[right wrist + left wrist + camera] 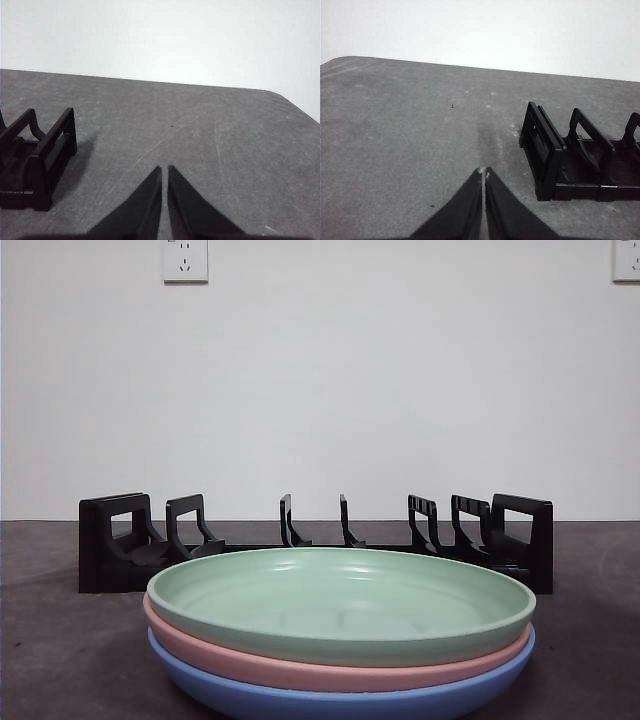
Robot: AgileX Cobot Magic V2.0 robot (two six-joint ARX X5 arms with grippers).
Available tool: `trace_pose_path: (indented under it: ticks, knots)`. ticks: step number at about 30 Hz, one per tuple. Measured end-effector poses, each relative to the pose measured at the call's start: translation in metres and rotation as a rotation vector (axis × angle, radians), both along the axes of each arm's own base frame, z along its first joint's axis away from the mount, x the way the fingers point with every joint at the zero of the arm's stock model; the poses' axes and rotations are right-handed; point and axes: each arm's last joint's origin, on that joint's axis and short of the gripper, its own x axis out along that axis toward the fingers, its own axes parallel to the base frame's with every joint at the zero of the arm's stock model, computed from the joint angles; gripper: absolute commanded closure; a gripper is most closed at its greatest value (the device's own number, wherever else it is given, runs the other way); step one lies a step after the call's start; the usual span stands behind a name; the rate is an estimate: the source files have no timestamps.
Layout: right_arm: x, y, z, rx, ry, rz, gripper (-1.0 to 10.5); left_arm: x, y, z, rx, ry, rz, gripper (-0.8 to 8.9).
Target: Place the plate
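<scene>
Three plates are stacked near the front of the table: a green plate [340, 602] on top, a pink plate [300, 668] under it and a blue plate [340, 700] at the bottom. Behind them stands a black slotted plate rack [110, 540], with no plate in it. The rack's left end shows in the left wrist view [555, 155] and its right end in the right wrist view [45, 155]. My left gripper [484, 172] is shut and empty, above bare table beside the rack. My right gripper [164, 169] is shut and empty, beside the rack's other end. Neither arm shows in the front view.
The grey table [60, 660] runs back to a white wall. Two wall sockets [185, 260] sit high on the wall. The table's rounded far corners show in the wrist views [350, 60].
</scene>
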Motion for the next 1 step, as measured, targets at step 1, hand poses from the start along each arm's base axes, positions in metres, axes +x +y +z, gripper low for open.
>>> trace_pose_path:
  ticks: [1]
  knots:
    - [0.0000, 0.0000, 0.0000, 0.000, 0.000, 0.000, 9.3, 0.0000, 0.0000, 0.0000, 0.000, 0.000, 0.000, 8.06]
